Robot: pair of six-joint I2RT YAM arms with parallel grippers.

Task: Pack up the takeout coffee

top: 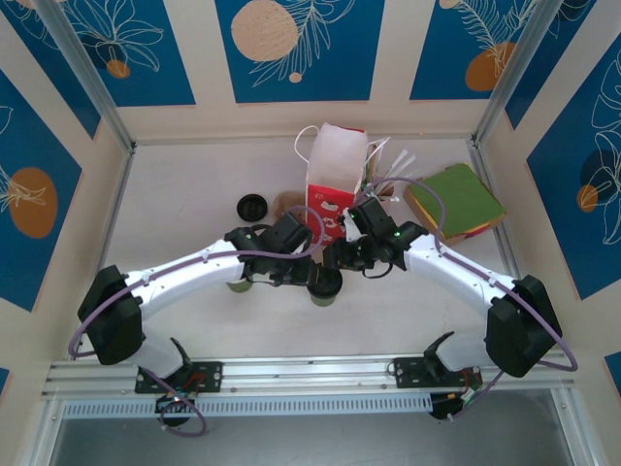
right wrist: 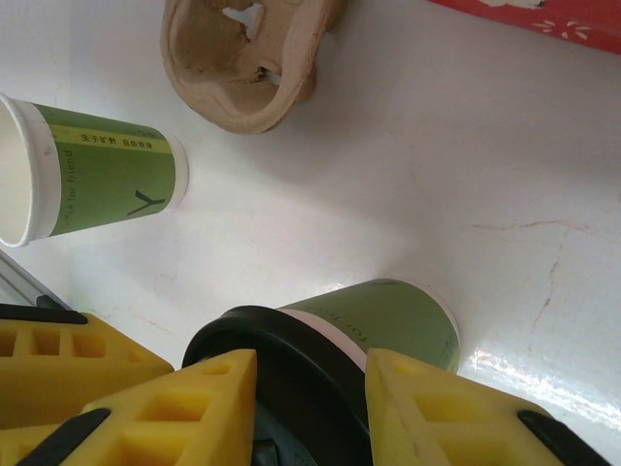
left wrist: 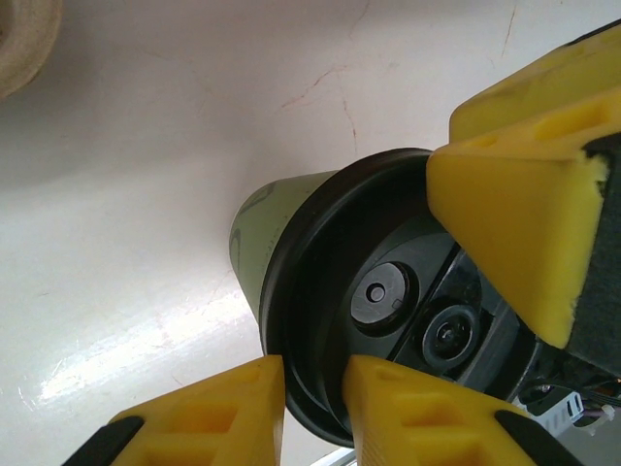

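The takeout coffee (top: 325, 284), a small green cup with a black lid, stands on the white table just in front of the red-and-white bag (top: 335, 170). My left gripper (top: 309, 267) comes in from the left. In the left wrist view it (left wrist: 315, 364) is shut on the near rim of the lid (left wrist: 359, 243), one finger outside and one on top. My right gripper (top: 340, 260) comes in from the right. In the right wrist view it (right wrist: 312, 357) straddles the opposite rim above the green wall (right wrist: 388, 316). Its fingers (left wrist: 514, 233) cover part of the lid.
A lidless green cup (right wrist: 97, 175) stands left of the coffee, under my left arm (top: 239, 283). A cardboard cup carrier (top: 285, 203) and a loose black lid (top: 251, 207) sit behind. A green-topped box (top: 456, 199) lies at the right.
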